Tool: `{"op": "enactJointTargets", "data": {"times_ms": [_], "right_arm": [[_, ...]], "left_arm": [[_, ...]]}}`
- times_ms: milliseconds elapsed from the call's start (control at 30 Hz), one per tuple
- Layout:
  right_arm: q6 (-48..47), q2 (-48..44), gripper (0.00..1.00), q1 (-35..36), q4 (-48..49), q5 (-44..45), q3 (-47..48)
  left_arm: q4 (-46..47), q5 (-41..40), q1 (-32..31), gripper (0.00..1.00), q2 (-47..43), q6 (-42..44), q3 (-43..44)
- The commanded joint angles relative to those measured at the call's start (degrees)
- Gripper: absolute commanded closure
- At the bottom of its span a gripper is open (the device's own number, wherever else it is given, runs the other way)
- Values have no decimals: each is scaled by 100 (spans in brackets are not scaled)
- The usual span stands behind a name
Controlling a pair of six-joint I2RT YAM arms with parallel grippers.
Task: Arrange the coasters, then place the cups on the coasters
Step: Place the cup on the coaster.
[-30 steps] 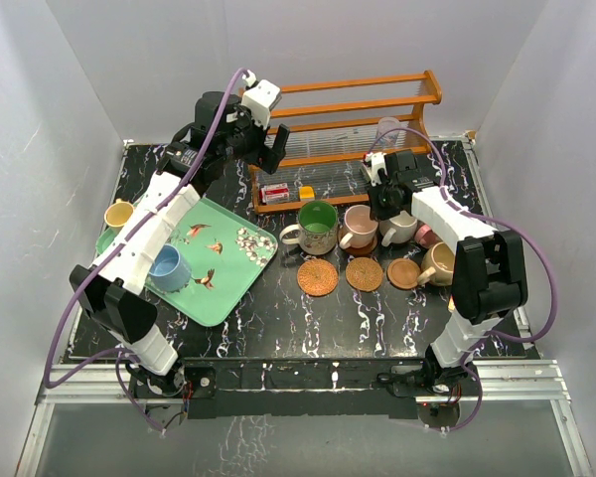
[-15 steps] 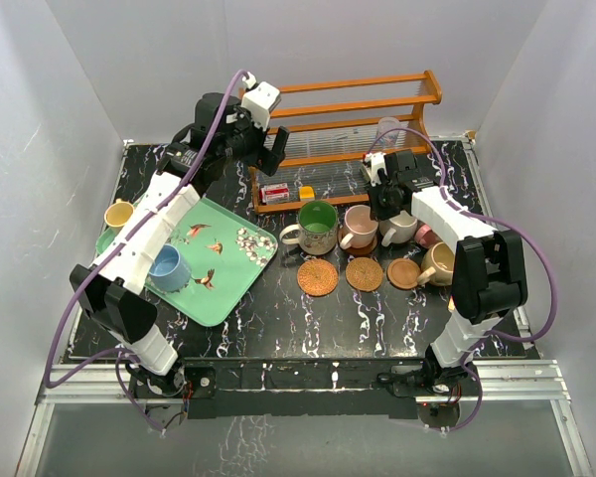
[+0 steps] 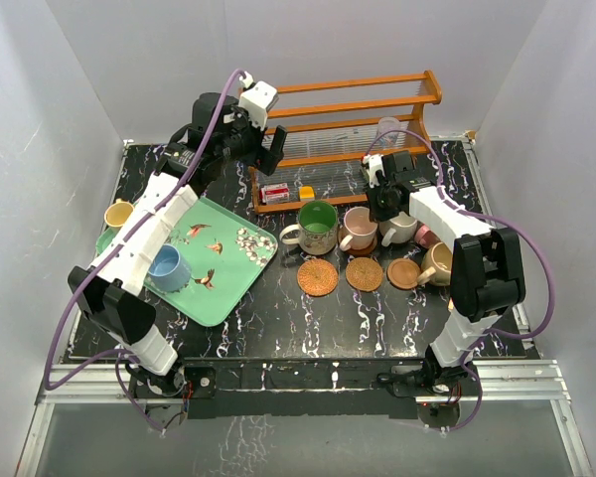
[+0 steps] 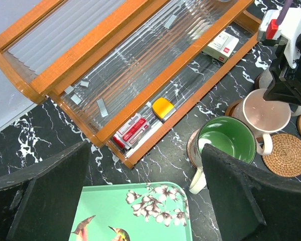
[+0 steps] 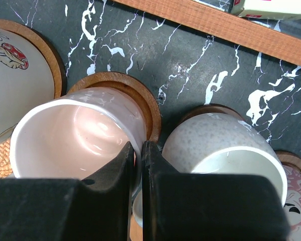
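- Pink mug point(image 5: 75, 135), glossy and pale inside, sits on a dark wooden coaster point(image 5: 140, 95).
- Right gripper point(image 5: 138, 150) is pinched closed on its rim.
- Left gripper point(image 4: 145, 150) gapes wide, empty.

Black marble tabletop point(image 3: 278, 338) shows white veins; mint-green rectangular tray point(image 3: 233, 286) bears birds and blossoms; ceramic mug point(image 3: 318, 225) is green.

Both arms are made the same way. The left arm point(image 3: 144, 234) and the right arm point(image 3: 447, 214) have smooth white shells and chunky black joints. A purple cable point(image 3: 552, 293) loops along each one. A small white box point(image 3: 259, 97) sits on each wrist. The left gripper point(image 3: 276, 149) and the right gripper point(image 5: 138, 150) have flat black fingers.
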Motion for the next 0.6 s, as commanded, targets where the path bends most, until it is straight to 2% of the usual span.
{"op": "enactJointTargets", "data": {"times_ms": [0, 233, 567], "right_arm": [[74, -63, 100, 46, 436, -7, 230], [23, -84, 94, 42, 399, 83, 197], [-28, -173, 75, 47, 353, 184, 347]], "left_arm": [[67, 121, 42, 9, -375, -34, -62], [64, 122, 54, 9, -371, -28, -71], [66, 68, 90, 8, -444, 36, -158]]}}
